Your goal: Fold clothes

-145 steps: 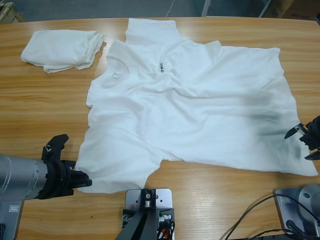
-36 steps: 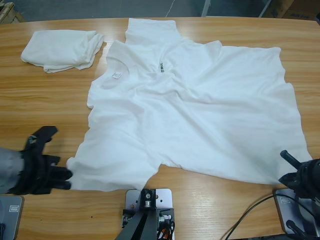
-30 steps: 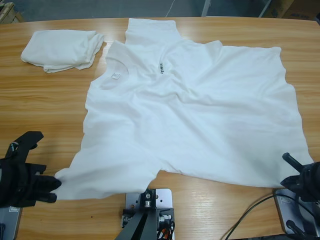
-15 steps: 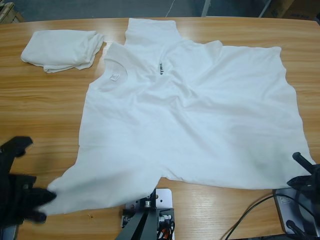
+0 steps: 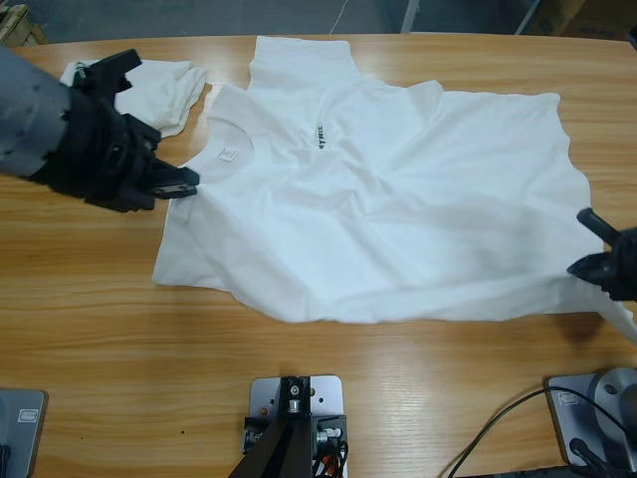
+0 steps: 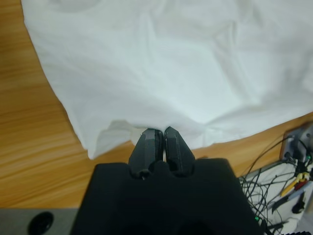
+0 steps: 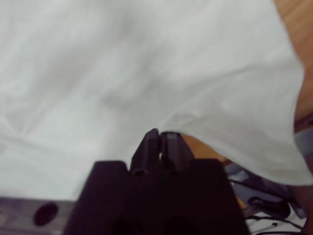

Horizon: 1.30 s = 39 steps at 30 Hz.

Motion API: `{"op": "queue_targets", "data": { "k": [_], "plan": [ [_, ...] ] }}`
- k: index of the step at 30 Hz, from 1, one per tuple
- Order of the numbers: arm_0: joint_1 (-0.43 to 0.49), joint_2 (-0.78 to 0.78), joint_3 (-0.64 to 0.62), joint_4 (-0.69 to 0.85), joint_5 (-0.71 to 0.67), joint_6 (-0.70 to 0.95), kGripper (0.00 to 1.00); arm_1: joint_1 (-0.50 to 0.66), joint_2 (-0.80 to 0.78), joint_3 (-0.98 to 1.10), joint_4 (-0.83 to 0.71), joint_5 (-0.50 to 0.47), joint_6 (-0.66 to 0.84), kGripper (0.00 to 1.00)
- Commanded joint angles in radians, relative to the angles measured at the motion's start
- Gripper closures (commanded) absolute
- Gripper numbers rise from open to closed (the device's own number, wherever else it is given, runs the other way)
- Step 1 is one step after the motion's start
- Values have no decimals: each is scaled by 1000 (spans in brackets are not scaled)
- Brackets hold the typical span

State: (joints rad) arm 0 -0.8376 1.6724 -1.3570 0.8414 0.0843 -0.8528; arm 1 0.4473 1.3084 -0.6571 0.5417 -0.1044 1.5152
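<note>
Matt cotton shirt [image 5: 398, 199], glossy wood table [image 5: 100, 329]

Left gripper [image 5: 177, 181] has carried the large T-shirt's [image 5: 398, 209] sleeve up over its shoulder; right gripper [image 5: 597, 261] rose.

The left gripper [image 6: 160, 133], jaws closed together, pinches the edge of the white T-shirt [image 6: 161, 63], which spreads over the wooden table [image 6: 29, 147], with tangled cables [image 6: 283, 181] at lower right.
</note>
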Motion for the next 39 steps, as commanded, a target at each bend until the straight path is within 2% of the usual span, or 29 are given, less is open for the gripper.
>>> {"op": "queue_targets", "data": {
  "k": [1, 7, 22, 28, 29, 30, 31, 32, 33, 34, 35, 36, 37, 39],
  "plan": [
    [124, 120, -102, -11, 22, 65, 1000, -207, 177, -89, -60, 46, -196, 1000],
    [206, 190, -221, -9, 20, 112, 1000, -280, 252, -165, -60, 62, -262, 1000],
    [207, 290, -310, -8, 17, 140, 1000, -415, 394, -275, -62, 34, -474, 1000],
    [207, 304, -335, -8, 20, 147, 1000, -421, 441, -280, -102, 93, -529, 1000],
    [207, 308, -340, -8, 21, 152, 1000, -421, 443, -283, -117, 117, -555, 707],
    [207, 313, -347, -8, 25, 159, 1000, -421, 439, -292, -117, 135, -594, 266],
    [210, 318, -355, -8, 28, 168, 1000, -421, 421, -294, -115, 142, -639, 61],
    [215, 324, -363, -8, 29, 179, 1000, -421, 395, -288, -111, 140, -680, 6],
    [220, 333, -373, -8, 29, 198, 1000, -421, 370, -280, -106, 139, -718, 0],
    [226, 342, -382, -8, 30, 218, 853, -421, 346, -280, -89, 135, -764, 0],
    [232, 348, -390, 3, 33, 221, 476, -421, 317, -280, -71, 126, -810, 0],
    [238, 353, -396, 20, 49, 215, 273, -421, 273, -280, -45, 106, -849, 0],
    [242, 356, -397, 31, 67, 214, 160, -421, 238, -281, -25, 88, -879, 0],
    [244, 356, -396, 56, 132, 252, 116, -421, 175, -295, 26, 53, -921, 0]
  ]
}}
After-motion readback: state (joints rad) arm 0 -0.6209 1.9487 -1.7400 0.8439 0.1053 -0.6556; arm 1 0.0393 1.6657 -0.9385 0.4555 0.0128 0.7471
